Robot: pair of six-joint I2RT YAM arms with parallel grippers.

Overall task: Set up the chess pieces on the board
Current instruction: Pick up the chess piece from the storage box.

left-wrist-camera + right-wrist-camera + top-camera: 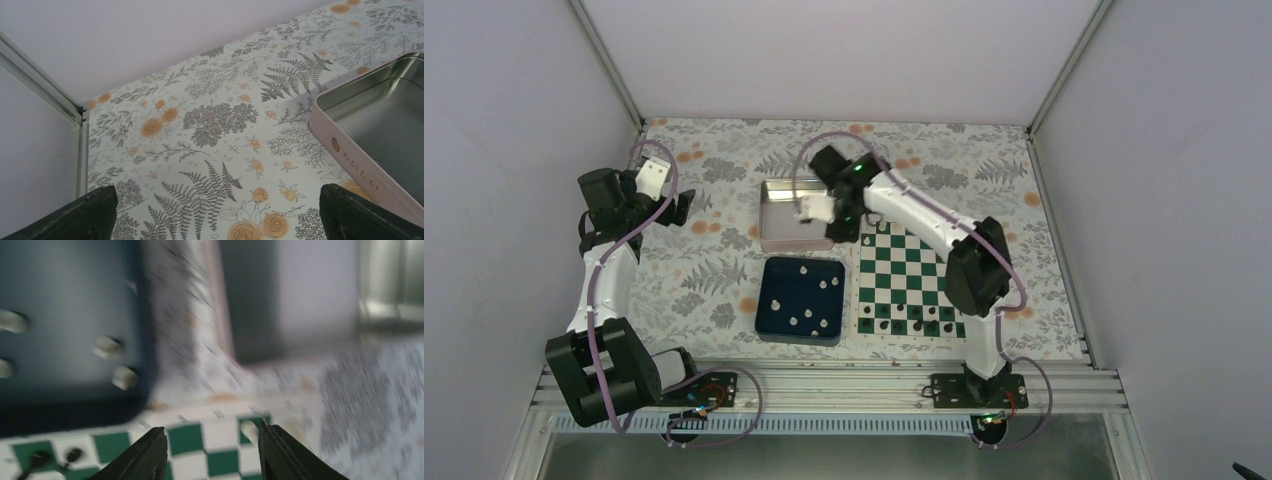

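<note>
"おいしい" is printed on the shiny square metal tin (350, 160). The left gripper (216, 189) and right gripper (211, 427) are seen open and empty. The latter is placed over the eleven o'clock corner of the green-and-white chessboard (112, 446).

Top camera looks down from behind; both close wrist cameras share the tin (350, 157).

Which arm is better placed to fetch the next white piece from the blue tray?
Right: the right gripper hangs open over the board corner beside the tray; the left gripper is past the tin.
</note>
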